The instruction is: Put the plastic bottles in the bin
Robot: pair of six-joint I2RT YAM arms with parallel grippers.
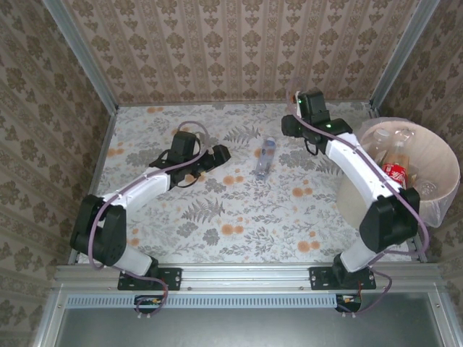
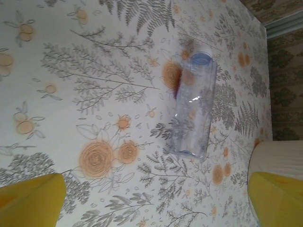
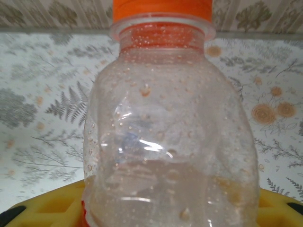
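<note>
Top external view: the flowered counter [image 1: 217,231] is the largest thing here. The pale pink bin [image 1: 450,155] stands at its right edge beside my right arm, with several plastic bottles [image 1: 394,170] already inside. One clear bottle [image 1: 265,159] lies on its side in the middle of the counter, just beyond my left gripper [image 2: 154,198], which stands wide and empty with that bottle well ahead of its fingers. My right gripper [image 3: 163,208] is closed narrow on the lower body of an orange-capped bottle [image 3: 165,142], which I hold upright above the counter with its orange cap [image 3: 162,7] on top. I judge both bottles to be empty and very light, with thin walls that buckle; the one I hold is already dented, and it looks beaded with droplets, so perhaps slick. The firmest hold should be across the body near the shoulder or base, squeezing gently. For the lying bottle, I would close across its middle.
</note>
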